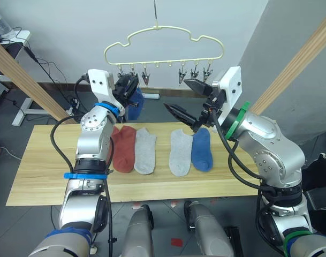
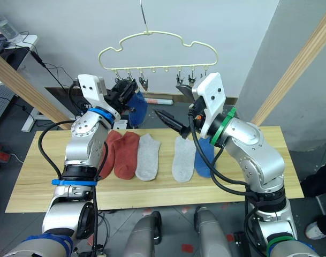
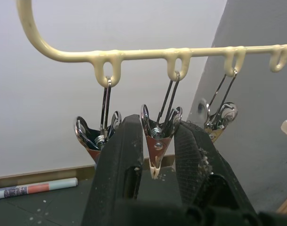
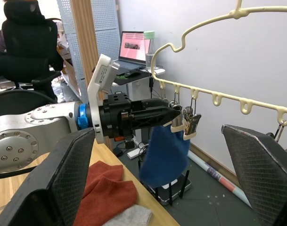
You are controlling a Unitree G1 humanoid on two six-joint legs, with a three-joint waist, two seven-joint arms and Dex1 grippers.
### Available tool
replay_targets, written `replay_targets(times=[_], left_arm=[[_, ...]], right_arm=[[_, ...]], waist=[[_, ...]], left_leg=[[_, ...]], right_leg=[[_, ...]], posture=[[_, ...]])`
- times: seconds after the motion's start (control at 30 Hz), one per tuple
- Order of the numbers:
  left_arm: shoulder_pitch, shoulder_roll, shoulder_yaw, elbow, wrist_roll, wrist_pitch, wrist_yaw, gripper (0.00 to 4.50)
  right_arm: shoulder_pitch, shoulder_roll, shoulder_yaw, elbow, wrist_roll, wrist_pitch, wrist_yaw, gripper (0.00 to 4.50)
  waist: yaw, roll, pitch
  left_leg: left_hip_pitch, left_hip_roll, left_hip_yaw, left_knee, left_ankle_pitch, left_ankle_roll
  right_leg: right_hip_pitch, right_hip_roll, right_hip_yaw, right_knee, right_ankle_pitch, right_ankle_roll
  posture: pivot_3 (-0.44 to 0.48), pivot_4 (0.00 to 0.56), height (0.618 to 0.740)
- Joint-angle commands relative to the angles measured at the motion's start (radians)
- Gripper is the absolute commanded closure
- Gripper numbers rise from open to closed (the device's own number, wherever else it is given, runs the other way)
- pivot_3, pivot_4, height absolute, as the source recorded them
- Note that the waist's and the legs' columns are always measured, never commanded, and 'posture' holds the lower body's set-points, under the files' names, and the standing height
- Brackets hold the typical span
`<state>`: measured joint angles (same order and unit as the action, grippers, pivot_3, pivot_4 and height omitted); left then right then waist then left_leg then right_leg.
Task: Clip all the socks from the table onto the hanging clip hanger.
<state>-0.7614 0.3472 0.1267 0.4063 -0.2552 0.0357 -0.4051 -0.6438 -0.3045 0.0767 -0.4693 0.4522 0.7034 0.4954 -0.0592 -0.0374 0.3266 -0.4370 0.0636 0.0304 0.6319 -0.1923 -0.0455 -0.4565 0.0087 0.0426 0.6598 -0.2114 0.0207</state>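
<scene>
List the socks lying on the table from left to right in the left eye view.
Rust-red sock → second rust-red sock → light grey sock → second light grey sock → blue sock, all on the table.

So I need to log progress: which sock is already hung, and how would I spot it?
Look at the yellow clip hanger above the table. Near its left end, beside the left gripper, hangs a blue sock, the one sock not lying flat.
</scene>
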Motion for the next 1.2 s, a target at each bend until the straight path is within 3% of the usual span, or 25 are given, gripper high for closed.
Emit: replay_targets(times=[0.03,0.63,0.83,1.0,1.2], left_arm=[[-0.036,-0.004,0.017,0.001,0.004,-0.036,-0.001,3.27],[-0.045,-0.007,0.019,0.003,0.004,-0.051,0.001,3.27],[-0.032,-0.001,0.021,-0.022,-0.004,-0.039,-0.007,4.26],[-0.006,0.018,0.02,-0.073,-0.009,-0.009,-0.019,4.26],[0.028,0.056,0.005,-0.176,-0.047,0.182,-0.055,4.26]], right_arm=[[-0.009,-0.003,-0.013,-0.041,0.009,-0.021,-0.004,0.0],[-0.006,-0.004,-0.012,-0.04,0.009,-0.023,-0.006,0.0],[0.028,-0.012,-0.01,-0.025,0.001,-0.022,-0.004,0.0],[0.107,-0.073,0.041,0.15,-0.126,-0.098,0.003,0.0],[0.055,-0.147,0.143,0.502,-0.278,-0.133,0.055,0.0]], waist=[[0.0,0.0,0.0],[-0.001,0.0,0.0],[0.0,0.0,0.0],[0.0,0.0,0.0],[-0.001,0.0,0.0]], left_leg=[[0.0,0.0,0.0,0.0,0.0,0.0],[0.0,0.0,0.0,0.0,0.0,0.0],[0.0,0.0,0.0,0.0,0.0,0.0],[0.0,0.0,0.0,0.001,0.0,0.0],[0.0,0.0,0.0,0.003,0.0,0.0]], right_leg=[[0.0,0.0,0.0,0.0,0.0,0.0],[0.0,0.0,0.0,0.001,0.0,0.0],[0.0,0.0,0.0,0.001,0.0,0.0],[0.0,0.0,0.0,0.001,0.0,0.0],[0.0,0.0,0.0,0.003,0.0,0.0]], posture=[[-0.143,0.299,0.74],[-0.139,0.298,0.74],[-0.128,0.3,0.74],[-0.113,0.302,0.74],[-0.1,0.303,0.74]])
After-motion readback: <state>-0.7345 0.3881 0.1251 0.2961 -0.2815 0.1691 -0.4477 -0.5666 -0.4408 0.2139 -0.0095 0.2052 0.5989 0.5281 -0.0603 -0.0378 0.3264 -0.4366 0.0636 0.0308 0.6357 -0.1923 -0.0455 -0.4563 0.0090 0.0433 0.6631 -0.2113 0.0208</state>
